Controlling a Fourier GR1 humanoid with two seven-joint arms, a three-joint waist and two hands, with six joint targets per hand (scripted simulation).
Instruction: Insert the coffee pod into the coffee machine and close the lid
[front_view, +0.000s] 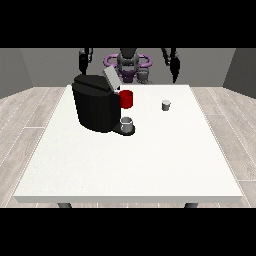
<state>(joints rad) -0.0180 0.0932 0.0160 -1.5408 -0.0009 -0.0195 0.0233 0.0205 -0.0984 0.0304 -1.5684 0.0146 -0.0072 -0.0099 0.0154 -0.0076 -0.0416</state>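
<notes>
Front view | both hands raised at far edge: view's left (85, 59), view's right (174, 64), finger state unclear | pod (166, 105) on table (125, 165), right of coffee machine (95, 102) | lid (111, 78) up

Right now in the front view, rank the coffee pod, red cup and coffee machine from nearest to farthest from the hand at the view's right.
From the hand at the view's right:
1. Coffee pod, right of the table's centre.
2. Red cup, beside the machine.
3. Coffee machine, at the left.
</notes>
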